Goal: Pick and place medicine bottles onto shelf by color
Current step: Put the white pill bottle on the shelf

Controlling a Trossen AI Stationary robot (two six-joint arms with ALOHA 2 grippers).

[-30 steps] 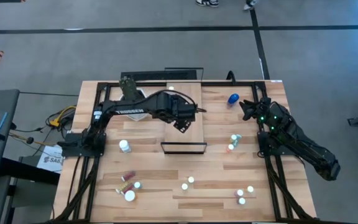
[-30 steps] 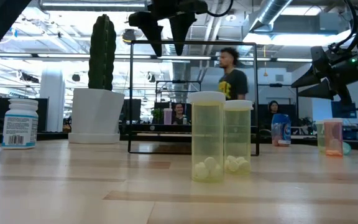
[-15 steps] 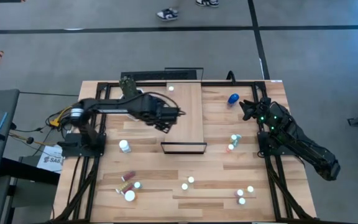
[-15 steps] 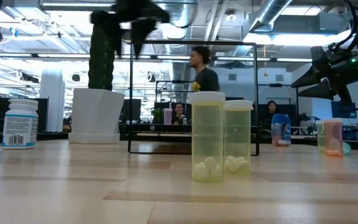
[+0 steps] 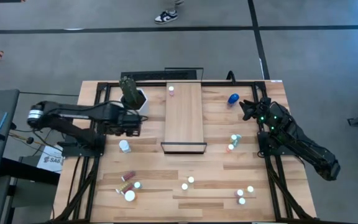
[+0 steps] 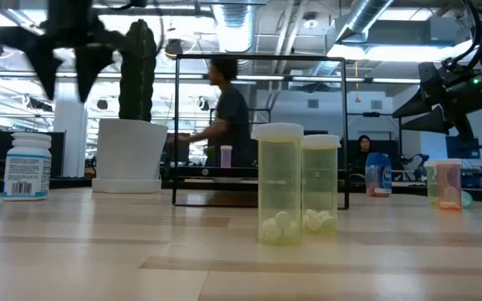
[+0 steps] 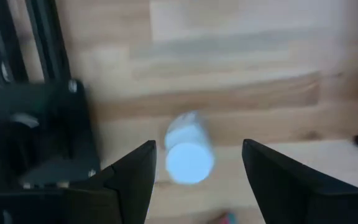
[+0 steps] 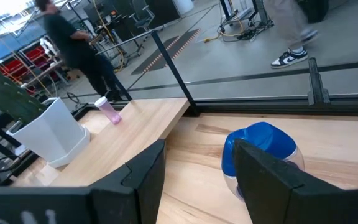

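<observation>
Bottles stand nearest in the low view: two pale yellow-green bottles (image 6: 298,194) side by side, white pills at the bottom of each, their caps touching or nearly so. Farther left a white bottle (image 6: 27,165) carries a printed label with a barcode, its lettering too small to read; from above it sits alone (image 5: 124,146) on the table (image 5: 154,163), and the left wrist view shows it blurred between that arm's two dark fingers. The left gripper (image 5: 131,122) hangs above it beside the cactus pot (image 5: 135,98), jaws apart and holding nothing; in the low view it is a dark smear (image 6: 67,46). Along the near edge lie more small bottles, among them a reddish one on its side (image 5: 128,177), their labels too small to make out. The shelf (image 5: 184,117) runs down the table's middle, bearing one pink bottle (image 5: 171,91) at its far end. The right gripper (image 5: 247,109) waits at the far right of the table, jaws apart and empty, with the blue bottle (image 8: 261,151) just ahead, partly hidden by one finger. White lettering on the left arm is unreadable here. A blurred person (image 6: 224,107) stands beyond the table.
</observation>
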